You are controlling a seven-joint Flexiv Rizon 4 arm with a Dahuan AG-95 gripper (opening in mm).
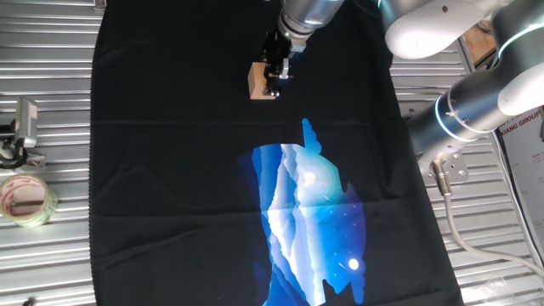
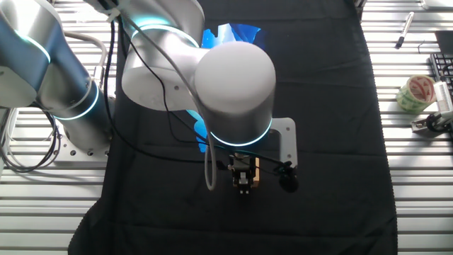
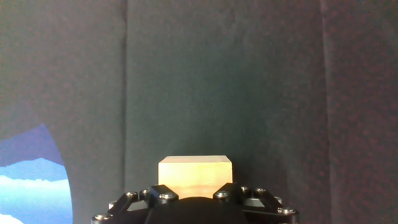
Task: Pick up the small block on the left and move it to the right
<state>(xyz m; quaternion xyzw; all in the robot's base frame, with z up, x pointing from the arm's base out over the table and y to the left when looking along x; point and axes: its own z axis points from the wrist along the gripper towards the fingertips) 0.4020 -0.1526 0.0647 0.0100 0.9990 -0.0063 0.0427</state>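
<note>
The small block is a light-tan wooden cube held in my gripper, seen against the black cloth, near its far edge in one fixed view. My gripper comes straight down on it, with the black fingers against its right side. In the other fixed view the block shows just beside the fingers of the gripper, under the arm's big white joint. In the hand view the block sits between the jaws at the bottom edge, and the jaws stand about one block width apart. Whether the block is off the cloth is unclear.
The cloth carries a blue and white picture in its middle. A roll of clear tape and a metal clip lie on the slatted metal table beside the cloth. The arm's base stands at the cloth's edge.
</note>
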